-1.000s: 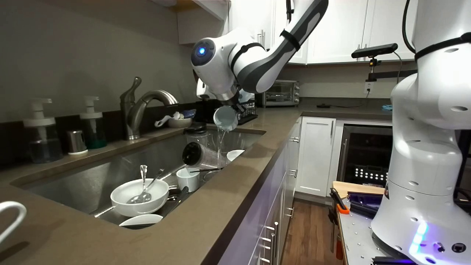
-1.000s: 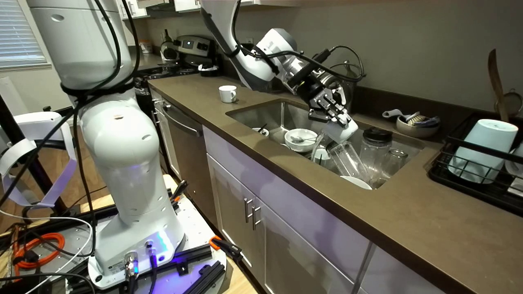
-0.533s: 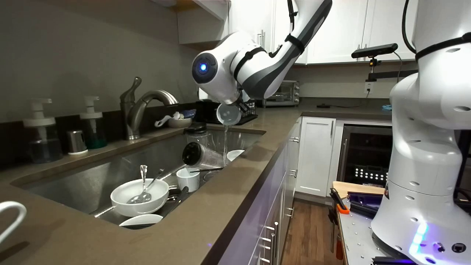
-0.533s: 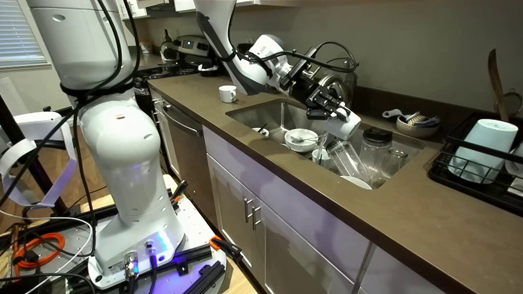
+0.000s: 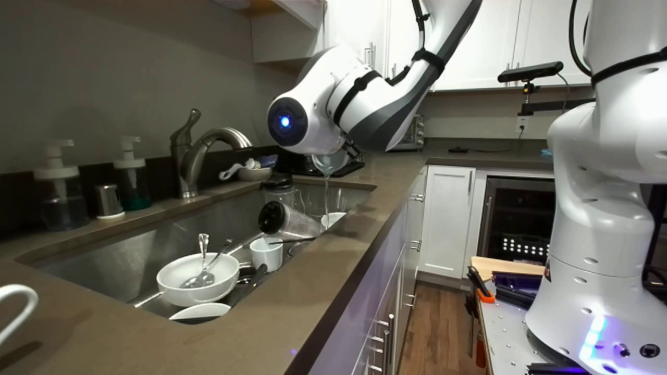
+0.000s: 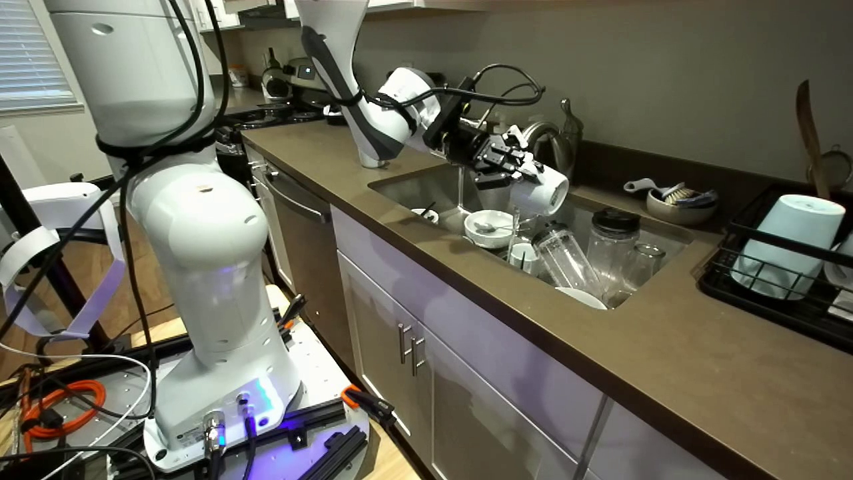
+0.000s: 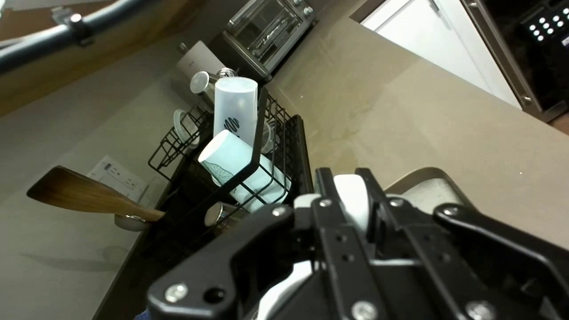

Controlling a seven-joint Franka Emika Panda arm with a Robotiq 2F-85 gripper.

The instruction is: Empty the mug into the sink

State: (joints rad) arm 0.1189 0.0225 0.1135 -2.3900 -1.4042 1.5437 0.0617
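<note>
Pouring over the sink, we hold the white mug tipped, our gripper pinching a narrow white part of it. A thin stream of liquid drops from its lip into the sink. In an exterior view, reckoning from the mug, the faucet stands at nine o'clock, the tilted clear container lies at seven, and the white bowl sits between seven and eight.
</note>
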